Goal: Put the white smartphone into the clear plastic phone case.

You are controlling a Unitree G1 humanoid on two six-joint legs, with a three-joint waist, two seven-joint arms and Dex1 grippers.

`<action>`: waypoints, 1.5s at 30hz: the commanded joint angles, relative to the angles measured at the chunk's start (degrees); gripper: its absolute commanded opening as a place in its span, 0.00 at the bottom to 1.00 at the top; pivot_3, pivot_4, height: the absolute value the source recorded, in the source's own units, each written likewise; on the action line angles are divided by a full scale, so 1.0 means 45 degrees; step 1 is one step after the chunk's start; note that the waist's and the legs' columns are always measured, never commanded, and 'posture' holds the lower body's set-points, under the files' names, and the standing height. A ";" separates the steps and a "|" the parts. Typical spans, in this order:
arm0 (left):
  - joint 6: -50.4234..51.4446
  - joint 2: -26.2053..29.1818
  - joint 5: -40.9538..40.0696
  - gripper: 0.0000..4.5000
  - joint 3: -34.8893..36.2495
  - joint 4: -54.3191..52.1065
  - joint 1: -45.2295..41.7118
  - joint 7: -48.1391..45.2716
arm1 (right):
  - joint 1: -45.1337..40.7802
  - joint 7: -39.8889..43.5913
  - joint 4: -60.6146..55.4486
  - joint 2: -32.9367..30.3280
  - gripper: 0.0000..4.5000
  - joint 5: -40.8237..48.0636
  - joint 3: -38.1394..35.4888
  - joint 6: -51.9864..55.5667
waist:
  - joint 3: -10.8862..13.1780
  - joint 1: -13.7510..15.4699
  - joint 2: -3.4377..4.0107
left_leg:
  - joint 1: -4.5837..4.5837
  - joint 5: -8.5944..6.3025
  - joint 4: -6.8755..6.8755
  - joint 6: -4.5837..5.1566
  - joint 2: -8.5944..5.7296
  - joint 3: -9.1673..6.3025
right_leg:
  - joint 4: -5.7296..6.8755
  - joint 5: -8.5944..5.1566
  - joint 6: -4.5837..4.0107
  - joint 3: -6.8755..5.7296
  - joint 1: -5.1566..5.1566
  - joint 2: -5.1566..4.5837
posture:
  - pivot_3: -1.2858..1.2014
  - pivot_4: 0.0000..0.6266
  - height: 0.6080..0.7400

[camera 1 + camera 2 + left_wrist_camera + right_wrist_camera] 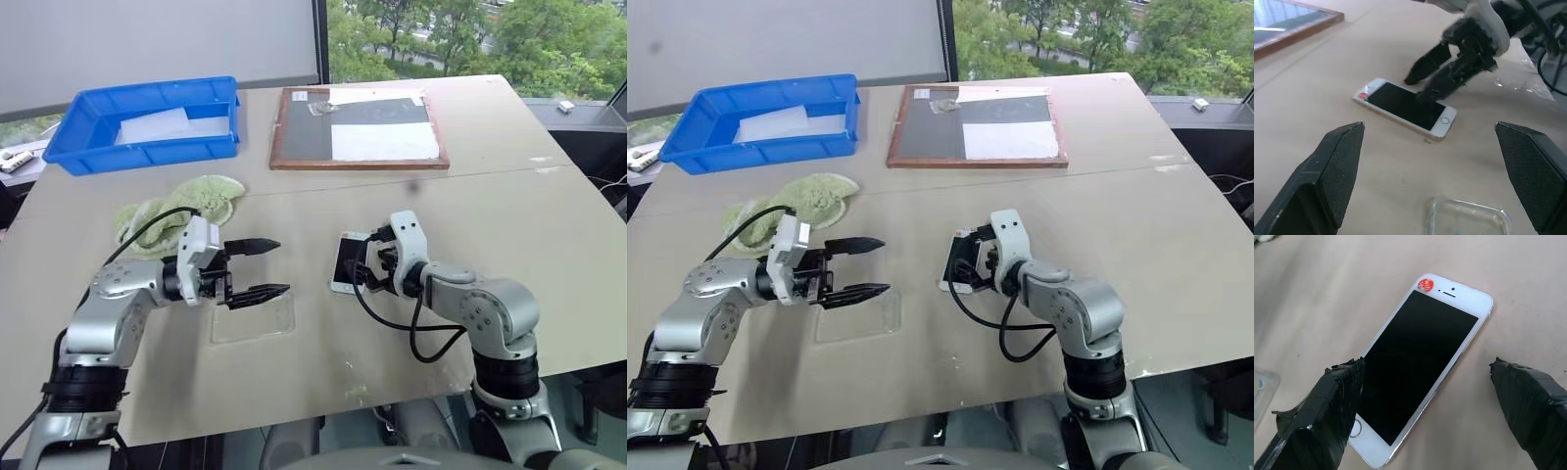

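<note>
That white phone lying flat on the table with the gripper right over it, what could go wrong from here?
1. The white smartphone lies flat on the table, so the open right gripper may push it along instead of catching its thin edges.
2. The clear plastic phone case is nearly invisible and light; the open left gripper hanging just above could knock it askew.
3. The fingertips could scratch the screen.
</note>
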 commanded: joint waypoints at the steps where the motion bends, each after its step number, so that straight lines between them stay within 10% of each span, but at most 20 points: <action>1: -0.0350 -0.0105 0.0184 0.99 -0.0090 0.0604 -0.0855 -0.0230 | -0.0823 -0.0478 0.1264 -0.0043 1.00 -0.0608 0.0815 0.1338 | -0.0009 -0.0030 -0.0009 | 0.0011 0.0000 0.0000 0.0000 0.0005 0.0001 | 0.0006 0.0000 -0.0009 0.0002 0.0002 0.0008 | 0.52 0.24 1.00; 18: -0.1683 0.0069 0.0855 0.99 0.0341 0.3283 -0.1392 -0.0936 | -0.5159 -0.2044 0.8573 0.3591 1.00 -0.2121 -0.0446 0.0749 | -0.0280 -0.0620 -0.0149 | 0.0243 0.0000 -0.0020 0.0001 0.0165 0.0026 | 0.0000 0.0007 -0.0100 0.0015 0.0123 0.0056 | 0.52 0.24 1.00; 26: -0.1143 0.0368 0.0651 0.99 0.0810 0.1927 -0.0603 -0.0474 | -0.5785 -0.2375 0.9601 0.4193 1.00 -0.0474 -0.2603 -0.0619 | -0.0416 -0.0631 -0.0053 | 0.0402 -0.0046 -0.0188 -0.0073 0.0178 -0.0020 | -0.0302 0.0000 -0.0102 -0.0171 0.0293 -0.0259 | 0.52 0.24 1.00; 35: -0.0885 -0.0148 0.0729 0.99 0.0886 0.1615 -0.0589 0.0509 | -0.4324 0.2398 0.6572 0.0245 1.00 -0.1180 0.2846 -0.5342 | -0.0322 -0.0743 0.0043 | 0.0201 -0.0003 -0.0210 -0.0002 0.0176 -0.0052 | -0.0407 0.0015 -0.0105 -0.0359 -0.0013 -0.0329 | 0.52 0.24 1.00; 37: -0.1011 -0.0308 0.0829 0.99 0.0885 0.1791 -0.0555 0.0684 | -0.4026 0.3053 0.6029 -0.0693 1.00 -0.1631 0.3382 -0.6067 | -0.0291 -0.0533 0.0060 | 0.0096 0.0000 -0.0173 -0.0007 0.0109 0.0002 | -0.0369 0.0454 -0.0088 -0.0354 -0.0140 -0.0269 | 0.52 0.24 1.00; 45: -0.0836 -0.0608 0.0746 0.99 0.0920 0.1459 -0.0481 0.1333 | -0.3484 0.4767 0.4078 -0.2895 1.00 -0.1849 0.4070 -0.5767 | -0.0242 -0.0321 0.0060 | -0.0283 -0.0039 -0.0215 0.0035 0.0022 0.0090 | -0.0439 0.0377 -0.0111 -0.0385 -0.0464 -0.0307 | 0.52 0.24 1.00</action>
